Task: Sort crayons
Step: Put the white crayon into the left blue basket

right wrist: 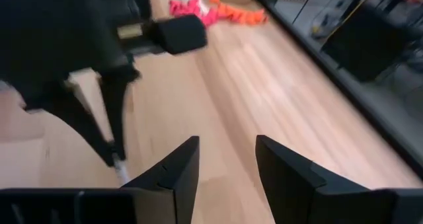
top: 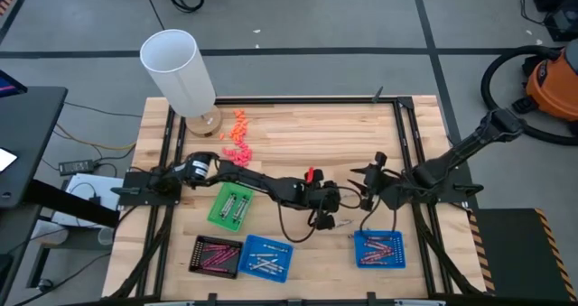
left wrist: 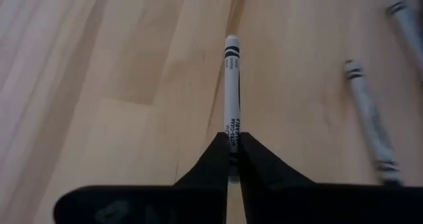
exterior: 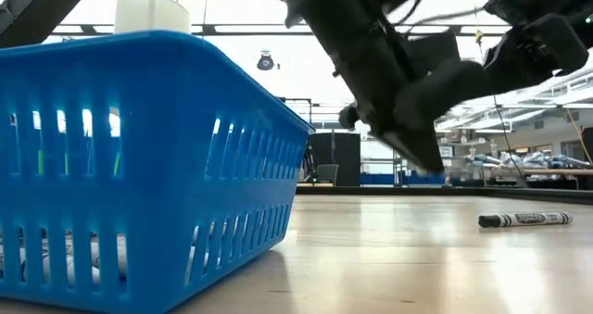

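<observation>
The wooden table (top: 298,130) carries a white cylinder (top: 178,69) and 4 small trays; the blue basket (exterior: 139,166) fills the low view. The right gripper (right wrist: 226,168) waits mid-table, jaws apart. The left gripper (left wrist: 232,159) is clamped on 1 silvery-grey crayon (left wrist: 231,85) above the tabletop; 2 more crayons (left wrist: 370,121) lie nearby.

The lower end of the silvery crayon (left wrist: 231,95) is hidden between the fingers of the left gripper (left wrist: 232,159) that pinch it. Beside that gripper, a second crayon (left wrist: 370,118) is blurred, its label unreadable, and a third (left wrist: 404,22) is cut off by the picture's edge. From above, the sticks in the blue tray (top: 379,249) near the right gripper (top: 366,196) can be told apart.
</observation>
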Controlling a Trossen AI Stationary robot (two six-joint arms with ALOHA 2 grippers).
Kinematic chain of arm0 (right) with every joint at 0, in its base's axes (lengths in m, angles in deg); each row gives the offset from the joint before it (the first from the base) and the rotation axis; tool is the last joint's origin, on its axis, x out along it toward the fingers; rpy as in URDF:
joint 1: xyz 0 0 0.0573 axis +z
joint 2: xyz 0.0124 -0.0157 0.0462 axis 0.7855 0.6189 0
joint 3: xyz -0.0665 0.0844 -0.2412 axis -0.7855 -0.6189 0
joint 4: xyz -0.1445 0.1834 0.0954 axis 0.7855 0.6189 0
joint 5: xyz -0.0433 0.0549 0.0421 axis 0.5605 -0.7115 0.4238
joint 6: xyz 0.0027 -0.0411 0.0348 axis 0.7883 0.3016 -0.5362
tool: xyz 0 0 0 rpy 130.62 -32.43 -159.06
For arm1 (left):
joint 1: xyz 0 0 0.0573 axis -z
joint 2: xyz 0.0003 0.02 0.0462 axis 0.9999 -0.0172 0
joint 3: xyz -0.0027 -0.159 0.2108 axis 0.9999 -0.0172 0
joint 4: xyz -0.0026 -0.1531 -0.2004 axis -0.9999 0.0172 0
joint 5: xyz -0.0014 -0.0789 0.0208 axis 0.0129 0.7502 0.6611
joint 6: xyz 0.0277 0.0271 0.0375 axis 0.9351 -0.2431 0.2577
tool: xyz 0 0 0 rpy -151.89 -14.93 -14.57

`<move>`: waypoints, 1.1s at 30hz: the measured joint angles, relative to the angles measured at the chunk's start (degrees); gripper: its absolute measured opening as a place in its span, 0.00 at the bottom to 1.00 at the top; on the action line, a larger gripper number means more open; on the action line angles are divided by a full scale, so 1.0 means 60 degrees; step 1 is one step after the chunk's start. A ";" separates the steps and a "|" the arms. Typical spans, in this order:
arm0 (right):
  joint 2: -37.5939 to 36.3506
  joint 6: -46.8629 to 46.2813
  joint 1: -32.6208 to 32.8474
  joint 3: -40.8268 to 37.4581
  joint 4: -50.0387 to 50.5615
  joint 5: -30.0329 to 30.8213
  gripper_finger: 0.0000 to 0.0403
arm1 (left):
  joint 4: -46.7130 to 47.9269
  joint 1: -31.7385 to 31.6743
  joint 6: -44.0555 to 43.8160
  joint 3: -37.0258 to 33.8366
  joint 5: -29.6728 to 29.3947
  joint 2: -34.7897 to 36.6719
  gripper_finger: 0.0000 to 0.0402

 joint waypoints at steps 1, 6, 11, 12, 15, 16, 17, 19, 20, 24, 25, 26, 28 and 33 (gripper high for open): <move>-0.0044 0.0012 0.0133 0.0000 0.0012 0.0235 0.39 | 0.0170 0.0019 -0.0056 0.0007 -0.0002 0.0106 0.03; -0.0180 0.0027 0.0684 0.0000 0.0039 0.1125 0.39 | 0.1255 0.0207 -0.0475 0.0013 0.0061 0.0542 0.03; -0.0178 0.0029 0.0941 0.0000 0.0056 0.1299 0.39 | 0.2124 0.0438 -0.1235 0.0036 0.0084 0.1046 0.03; -0.0174 0.0028 0.0952 0.0000 0.0068 0.1290 0.39 | 0.2355 0.0490 -0.1428 0.0036 0.0084 0.1080 0.03; -0.0143 -0.0029 0.1000 0.0000 0.0051 0.1289 0.39 | 0.2948 0.0705 -0.1953 0.0026 0.0090 0.1224 0.03; -0.0123 -0.0029 0.1008 0.0000 0.0049 0.1282 0.39 | 0.3046 0.0795 -0.2087 0.0036 0.0089 0.1299 0.03; -0.0122 -0.0036 0.1010 0.0000 0.0047 0.1256 0.39 | 0.3272 0.0894 -0.2229 0.0042 0.0082 0.1391 0.03; -0.0126 -0.0044 0.1010 0.0000 -0.0041 0.1229 0.39 | 0.3579 0.1094 -0.2493 0.0064 0.0054 0.1535 0.03; -0.0126 -0.0044 0.1010 0.0000 -0.0044 0.1217 0.39 | 0.3809 0.1192 -0.2585 0.0066 0.0048 0.1584 0.03; -0.0124 -0.0044 0.1007 0.0000 -0.0113 0.1206 0.39 | 0.4497 0.1598 -0.2977 0.0062 0.0019 0.1764 0.03; -0.0124 -0.0044 0.1007 0.0000 -0.0124 0.1202 0.39 | 0.4679 0.1711 -0.3075 0.0062 0.0021 0.1847 0.03; -0.0126 -0.0044 0.1007 0.0000 -0.0124 0.1202 0.39 | 0.4886 0.1802 -0.3202 0.0062 0.0038 0.1899 0.03; -0.0125 -0.0044 0.1007 0.0000 -0.0124 0.1195 0.39 | 0.4966 0.1953 -0.3382 0.0069 0.0130 0.1968 0.03; -0.0123 -0.0044 0.1007 0.0000 -0.0138 0.1185 0.39 | 0.5355 0.2259 -0.3810 0.0062 0.0249 0.2160 0.03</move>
